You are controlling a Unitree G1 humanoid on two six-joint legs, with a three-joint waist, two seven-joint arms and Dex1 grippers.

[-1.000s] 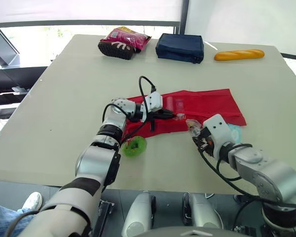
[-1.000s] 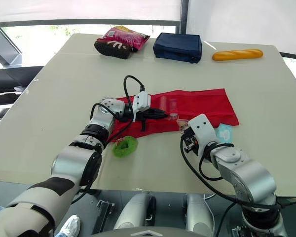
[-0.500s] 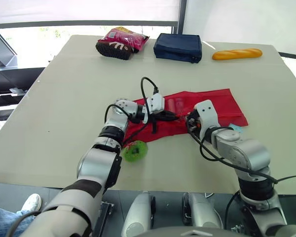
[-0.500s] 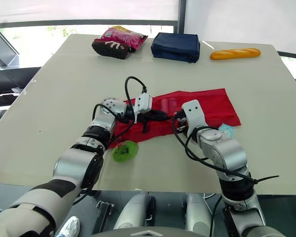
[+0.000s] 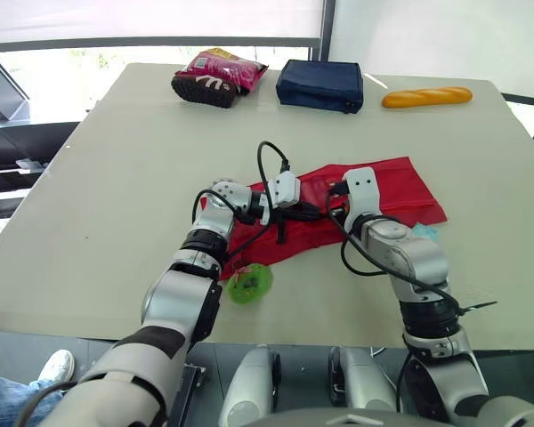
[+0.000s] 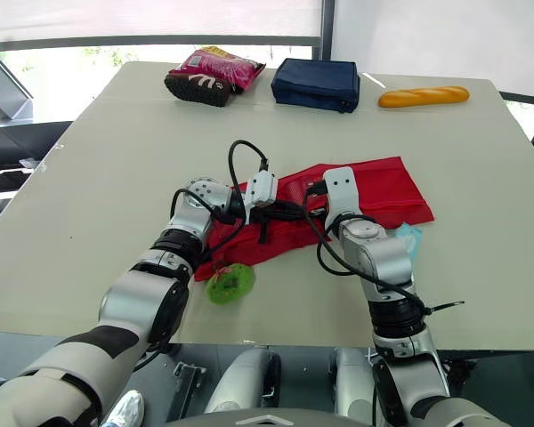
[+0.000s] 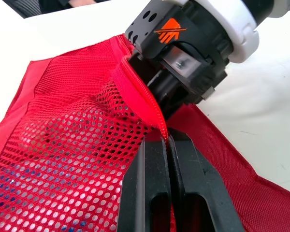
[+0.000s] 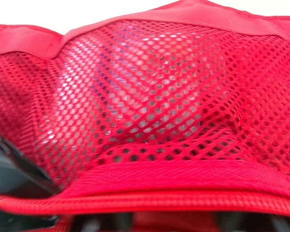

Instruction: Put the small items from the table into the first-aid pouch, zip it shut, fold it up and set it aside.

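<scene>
Two loose items: green item (image 5: 249, 283) and pale packet (image 5: 424, 233) are lying low in the frame, outside the pouch.
Left gripper (image 7: 165, 140): pinching the pouch's zip edge, clamped tight.
Right gripper (image 5: 338, 190): nosing at the pouch mouth, facing the left gripper; its grip cannot be told.
Pouch (image 5: 387, 182): lying mid-frame, long axis running left to right.

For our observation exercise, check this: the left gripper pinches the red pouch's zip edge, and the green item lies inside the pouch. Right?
No: the green item lies on the table outside the red pouch, as the left eye view shows. The left gripper does pinch the zip edge.
</scene>
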